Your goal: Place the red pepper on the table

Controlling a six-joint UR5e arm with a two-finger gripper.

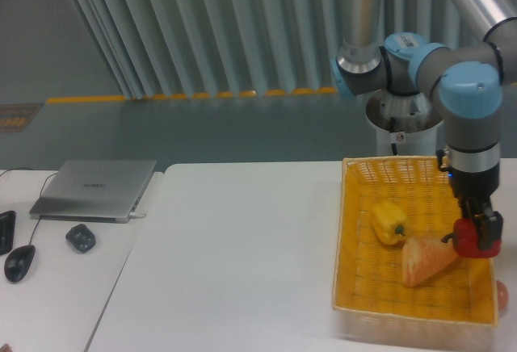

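1. Red pepper (470, 237) sits at the right edge of your picture, pinched in your gripper (483, 236) and lifted above the yellow basket (352, 231).
2. Under it you see the bread wedge (426, 260) and yellow pepper (389, 222).
3. Your white table (234, 263) fills the middle.

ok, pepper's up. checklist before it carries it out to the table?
1. Grip: gripper shut on the red pepper, ok.
2. Lift: pepper looks held off the basket floor, above the bread wedge; exact clearance, cannot tell.
3. Pepper out of the basket: not ok, it hangs at the right wall.
4. Other contents left behind: yellow pepper and bread lie in the basket, ok.
5. Drop zone: white table to the right of the basket, ok.
6. Path: a rightward carry crosses the basket's right wall; clearance over that rim, cannot tell.
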